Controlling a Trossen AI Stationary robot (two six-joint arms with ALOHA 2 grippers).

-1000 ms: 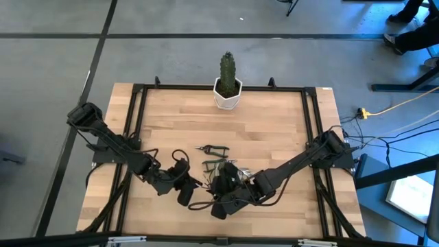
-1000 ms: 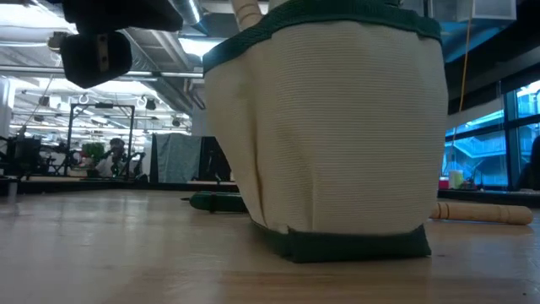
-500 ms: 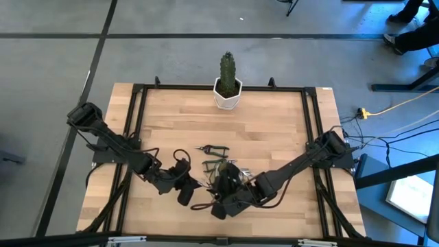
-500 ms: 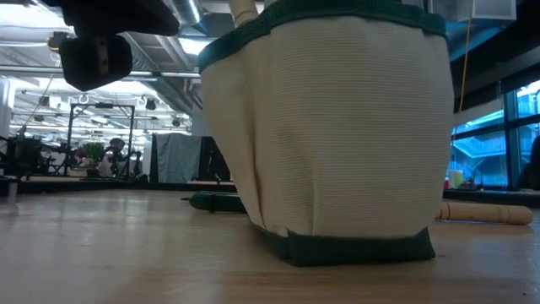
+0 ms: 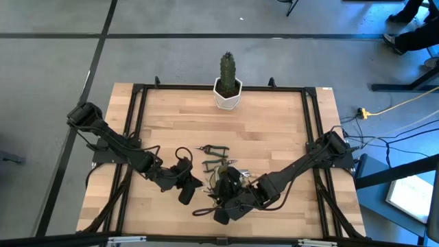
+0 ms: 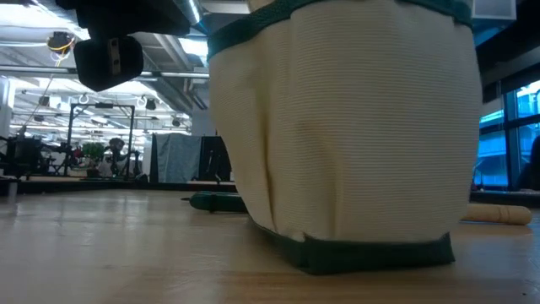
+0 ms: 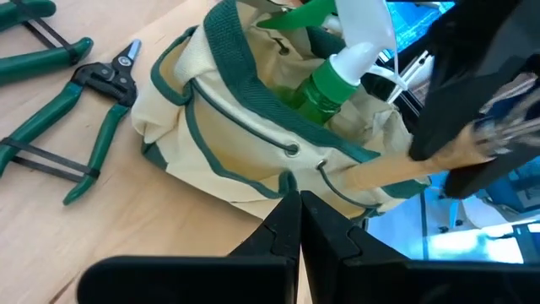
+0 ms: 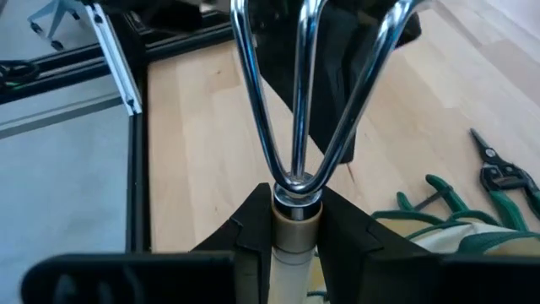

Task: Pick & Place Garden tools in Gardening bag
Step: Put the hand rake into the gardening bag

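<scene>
The tan gardening bag with green trim point(image 5: 223, 180) stands on the table near its front edge and fills the low view point(image 6: 346, 135). A green sprayer point(image 7: 325, 84) sticks out of its mouth. My left gripper point(image 7: 297, 203) is shut at the bag's rim, on the bag's left. My right gripper point(image 8: 295, 221) is shut on a wooden-handled metal fork point(image 8: 295, 101), above the bag's near side. Two green-handled shears point(image 7: 93, 110) lie flat on the table beyond the bag. My left gripper meets the bag's wall just under the green rim point(image 7: 287, 180), coming level from the table's left. The shut fingertips hide how much cloth lies between them. The bag's base stays on the table. My right gripper pinches the fork's wooden handle at its metal collar point(image 8: 295, 209) between its two fingers. The fingers lie along the fork, and the three tines reach out past them. The fork is lifted clear of the table, and the handle's other end point(image 7: 371, 176) lies at the bag's rim.
A green cactus in a white pot point(image 5: 228, 86) stands at the table's far edge. A wooden-handled tool point(image 6: 498, 215) lies on the table to the bag's right. A black frame point(image 5: 137, 110) runs around the tabletop.
The bag has slid toward the table's near edge and a little right, and looms larger in the low view. My right gripper has gone the same way with the fork. The wooden end that showed above the bag's rim has gone from the low view.
</scene>
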